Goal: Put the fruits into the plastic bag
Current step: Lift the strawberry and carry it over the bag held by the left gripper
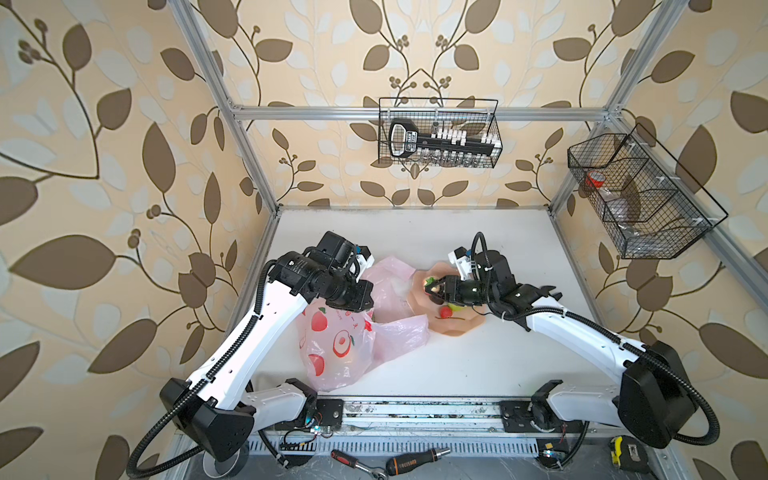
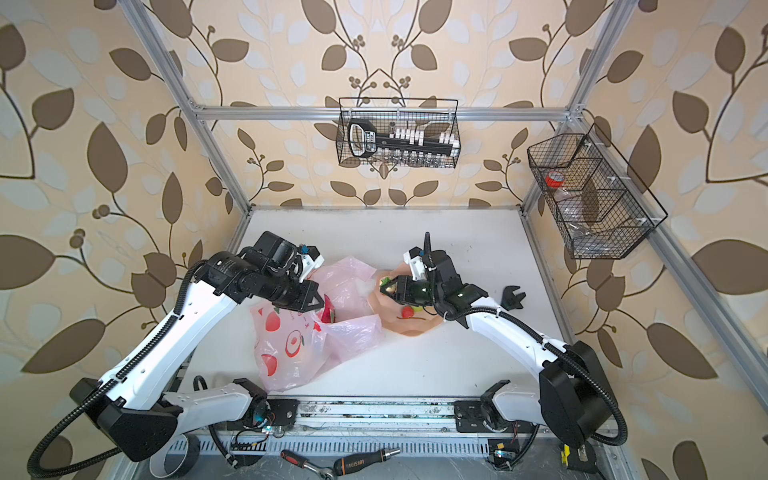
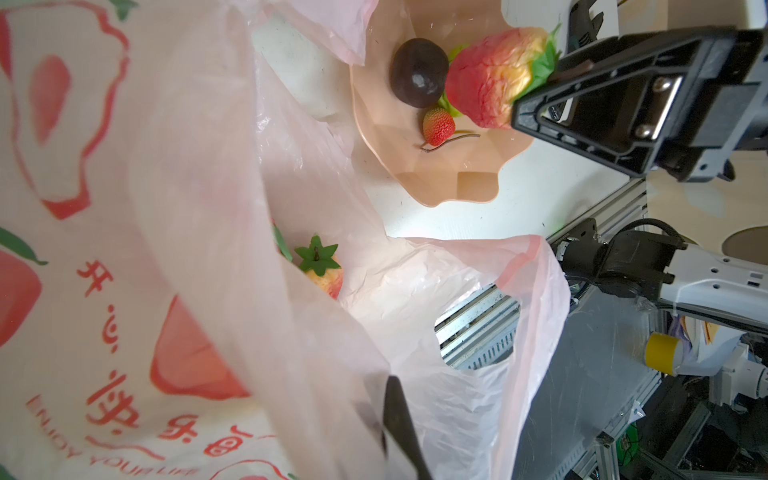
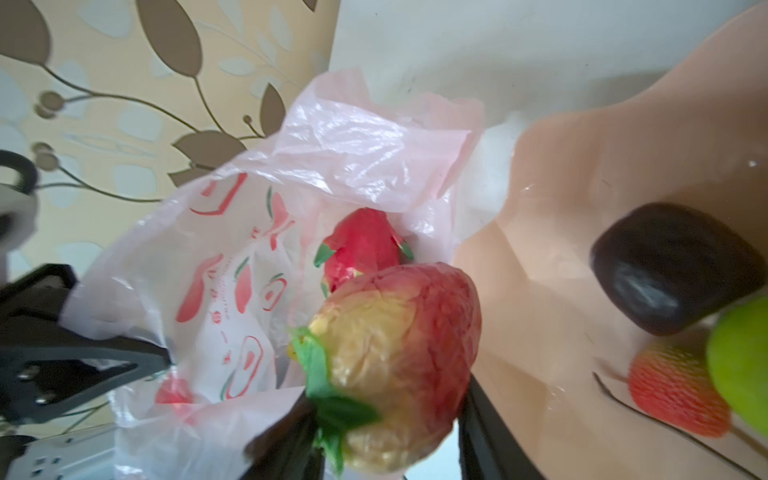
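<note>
Right end effector (image 1: 432,286) grips a red-yellow fruit (image 4: 399,353) over the bowl (image 1: 457,330); left end effector (image 4: 160,361) is closed on the bag (image 1: 345,345) rim, holding the mouth up.
Dragon fruit (image 4: 361,245) lies inside the bag; plum (image 3: 417,72), small red fruit (image 3: 438,124) and pear (image 4: 739,365) sit in the bowl. Likely risks: the grip is on a round glossy fruit, so it may slip mid-carry; the bag film is limp and only one side looks pinned, so its loose side could sag across the mouth and bounce the fruit onto the worktop (image 1: 498,365); a low pass could clip the bowl rim, which is just beside the bag. Room: both end effectors crowd the mouth, tight; the worktop is open behind and to the right of the bowl; the bag bottom lies near the front rail (image 1: 415,409).
</note>
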### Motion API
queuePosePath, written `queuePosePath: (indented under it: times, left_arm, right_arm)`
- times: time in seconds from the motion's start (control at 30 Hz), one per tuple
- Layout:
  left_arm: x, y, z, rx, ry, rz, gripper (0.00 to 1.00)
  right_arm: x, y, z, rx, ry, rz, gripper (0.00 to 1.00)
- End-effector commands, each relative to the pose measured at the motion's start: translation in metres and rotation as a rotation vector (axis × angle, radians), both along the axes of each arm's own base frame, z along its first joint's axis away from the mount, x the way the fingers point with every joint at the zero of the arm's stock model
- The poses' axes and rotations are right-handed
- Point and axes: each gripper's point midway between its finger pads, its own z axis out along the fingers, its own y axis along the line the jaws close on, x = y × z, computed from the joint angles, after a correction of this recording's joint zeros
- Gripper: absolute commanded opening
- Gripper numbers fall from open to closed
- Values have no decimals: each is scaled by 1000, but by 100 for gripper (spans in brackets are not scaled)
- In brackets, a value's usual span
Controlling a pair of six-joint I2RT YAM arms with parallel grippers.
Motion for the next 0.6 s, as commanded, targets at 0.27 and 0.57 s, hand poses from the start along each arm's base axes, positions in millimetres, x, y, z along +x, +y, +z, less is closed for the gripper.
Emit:
queuePosePath:
  times: [0.27,0.57]
  left_arm:
    - [-4,-1,4,-25,-4,-10,0]
    - [-2,-1,5,-22,-10,-5,0]
  right_arm:
    - [-11,53,7,204,69,91,44]
    - [-31,103,-4,256,129,176,42]
